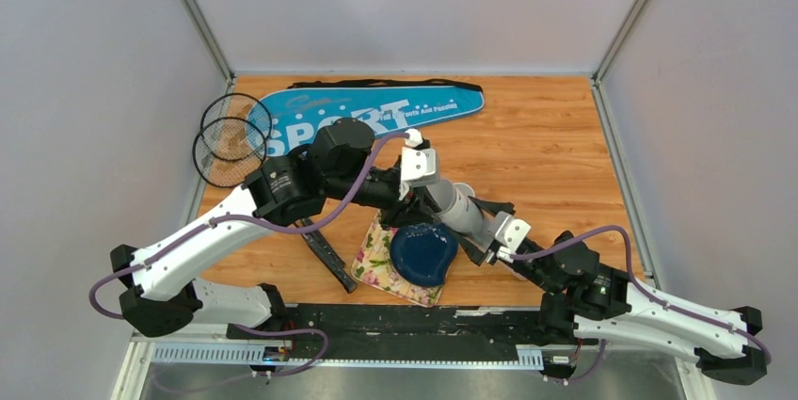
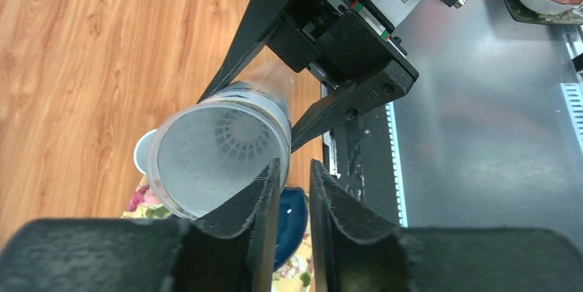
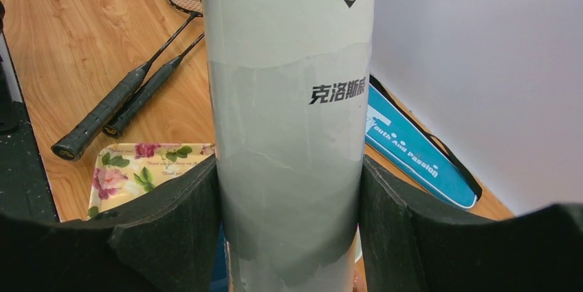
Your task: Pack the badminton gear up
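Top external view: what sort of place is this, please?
Probably a robot test cell: a wooden table walled by plain grey panels, two robot arms mounted along its near edge, the right gripper holding a white tube.

Robot test cell in a lab, plain white panel walls (image 1: 414,5), aluminium corner posts (image 1: 195,9), wooden tabletop (image 1: 546,136)

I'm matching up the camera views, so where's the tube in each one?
Top: tube at centre, slanting.
Left wrist: tube left of centre, open end facing the camera.
Right wrist: tube fills the centre, between the fingers.
Shared landmark: floral tray, in all three.
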